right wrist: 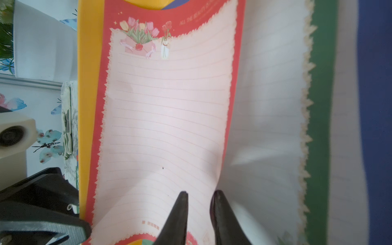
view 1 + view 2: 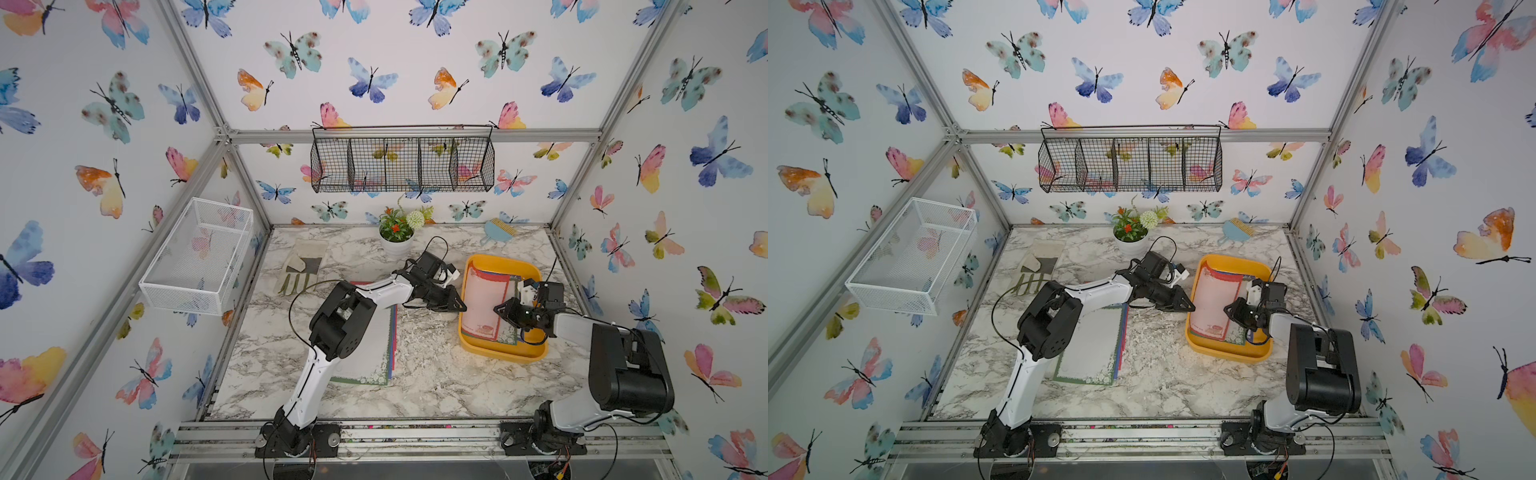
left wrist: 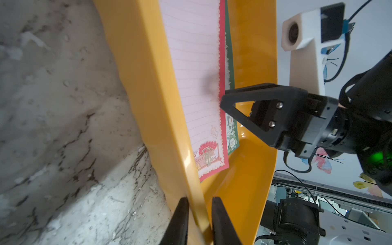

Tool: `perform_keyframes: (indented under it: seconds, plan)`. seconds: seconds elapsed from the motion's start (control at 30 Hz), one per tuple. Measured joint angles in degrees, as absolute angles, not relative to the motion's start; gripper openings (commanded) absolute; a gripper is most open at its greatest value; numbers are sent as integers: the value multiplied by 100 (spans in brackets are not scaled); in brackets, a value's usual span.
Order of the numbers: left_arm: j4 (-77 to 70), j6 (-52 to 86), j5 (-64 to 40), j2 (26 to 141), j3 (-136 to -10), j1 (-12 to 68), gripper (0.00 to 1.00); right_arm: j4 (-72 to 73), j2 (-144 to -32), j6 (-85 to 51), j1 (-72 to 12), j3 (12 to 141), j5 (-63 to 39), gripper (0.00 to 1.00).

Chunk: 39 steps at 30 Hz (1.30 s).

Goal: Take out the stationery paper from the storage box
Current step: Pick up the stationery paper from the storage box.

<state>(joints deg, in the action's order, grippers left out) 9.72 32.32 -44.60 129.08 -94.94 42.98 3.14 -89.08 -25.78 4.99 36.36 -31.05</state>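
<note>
- Right gripper (image 1: 200,194) jaws, closest to the lens, are seen slightly parted and empty. They are poised over the bowed long edge of the red-bordered sheet (image 1: 165,116).
- Left gripper (image 3: 199,200) jaws are set astride the wall of the storage box (image 3: 137,84). Whether the wall is truly pinched cannot be told.
- Stationery paper (image 2: 484,299) lies inside the box, at 3 o'clock on the worktop (image 2: 436,386). A green-bordered sheet (image 1: 318,106) is exposed beneath the red one.
- Removed sheets (image 2: 374,357) are stacked toward 8 o'clock, partly under the left arm.
- A missed pinch is judged possible, since the edge is thin and curled.
- Two sheets could be taken together, or the paper creased, if the jaws are closed too deep.
- The box could be dragged or tipped by the pull if its wall is only loosely held.
- A clash is possible between the two sets of jaws, which face each other closely across the box.
</note>
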Motion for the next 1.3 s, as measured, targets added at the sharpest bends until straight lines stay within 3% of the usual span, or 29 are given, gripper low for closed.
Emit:
perform_keyframes:
  seconds: [0.17,0.3,0.5,0.67,0.97,1.3]
  plan:
    - [965,3240,-4458,12908,-9494,4298,20,397,-9070,-2598,521,3634,-3105,25]
    - [947,3245,-4460,12908,-9494,4303,23,521,-9177,-2637,523,3629,-3142,16]
    - [1020,3216,-4401,12908,-9494,4320,46,379,-9135,-2591,528,3636,-3061,2]
    - [1055,3181,-4268,12908,-9494,4320,57,-329,-8667,-2397,528,3876,-2665,2]
    - [1096,3063,-3885,12359,-9262,4075,59,-1769,-7579,-1984,528,4807,-2005,2]
    - [1085,2578,-3256,10722,-9076,3208,59,-3251,-6770,-1455,344,6366,-1439,2]
